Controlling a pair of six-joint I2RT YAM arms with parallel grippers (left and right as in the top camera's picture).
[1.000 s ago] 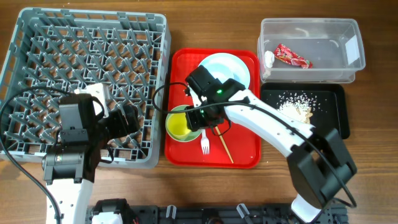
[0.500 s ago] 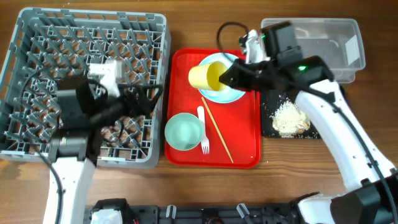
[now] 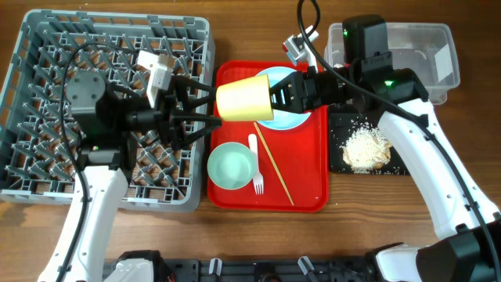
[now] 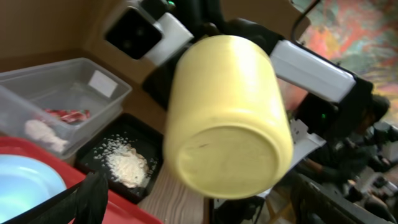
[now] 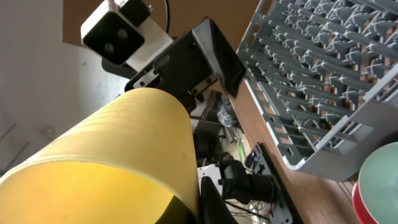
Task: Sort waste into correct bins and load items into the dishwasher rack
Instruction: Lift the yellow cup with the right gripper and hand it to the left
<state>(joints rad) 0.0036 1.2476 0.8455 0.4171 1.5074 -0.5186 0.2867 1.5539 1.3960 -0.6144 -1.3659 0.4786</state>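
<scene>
The right fingers (image 3: 283, 92) clamp the rim of the yellow cup (image 3: 244, 99) and hold it sideways in the air above the red tray (image 3: 307, 184), its base aimed at the spread, empty left fingers (image 3: 194, 119) beside the rack (image 3: 47, 31), apparently for a handover toward that rack.

Overhead looks straight down; opposed wrist views share the yellow cup (image 4: 225, 115), very near.

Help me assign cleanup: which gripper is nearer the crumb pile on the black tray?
Right. The right gripper, holding the yellow cup above the red tray, is nearer the crumb pile; the left gripper is beyond the cup, by the rack.
</scene>
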